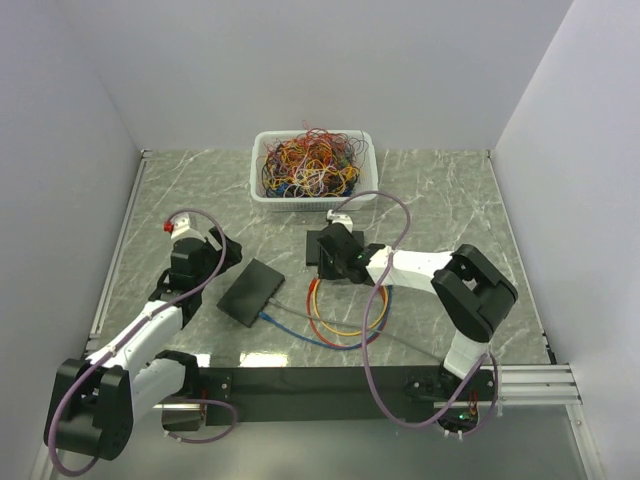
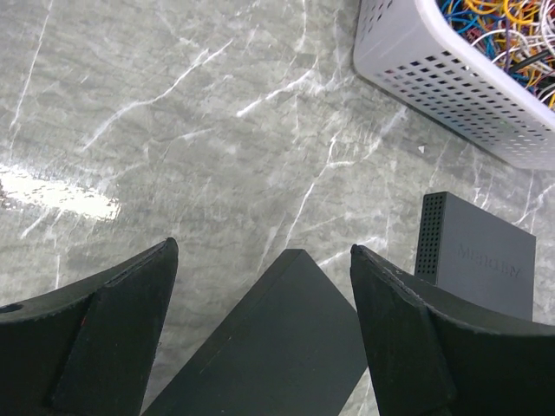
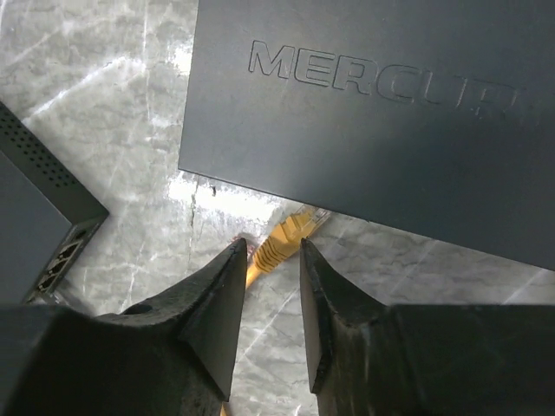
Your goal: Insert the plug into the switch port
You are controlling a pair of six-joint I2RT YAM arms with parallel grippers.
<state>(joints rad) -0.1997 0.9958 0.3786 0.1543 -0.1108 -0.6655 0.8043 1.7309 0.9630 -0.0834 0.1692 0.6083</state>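
Straddling the orange boot of the plug (image 3: 286,236), the right gripper (image 3: 270,253) stood with its jaws a narrow gap apart, one on either side; whether they pinched it could not be told. The plug lay flat near the middle of the tabletop (image 3: 104,95), its clear head just beside the near edge of the black switch (image 3: 373,113). It looked light and small, with a hard head and probably a brittle latch. The rubbery boot seemed the safest place to grip, leaving the head free, though its springy cable (image 1: 314,305) would likely tug back. A second switch (image 3: 35,217) showed its ports (image 3: 56,260) toward the left edge, where the left gripper (image 2: 262,250) hung wide apart and empty above it.
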